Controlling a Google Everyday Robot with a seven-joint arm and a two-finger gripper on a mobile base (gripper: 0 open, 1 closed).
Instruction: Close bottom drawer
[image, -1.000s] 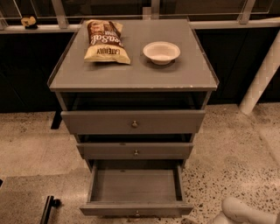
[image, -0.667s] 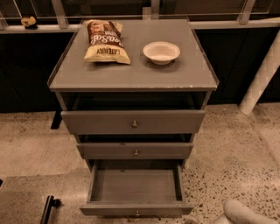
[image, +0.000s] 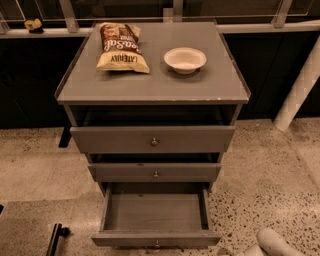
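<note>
Gripper (image: 270, 244) out of view, arm the pale shape lower-right, grip unclear; bottom drawer (image: 155, 213) stays pulled out.

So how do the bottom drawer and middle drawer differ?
The bottom drawer is pulled far out; the middle drawer sticks out only slightly. The bottom drawer's empty inside shows; the middle drawer's is hidden. Both are grey with small round knobs. The robot's arm sits lower right, touching neither.
</note>
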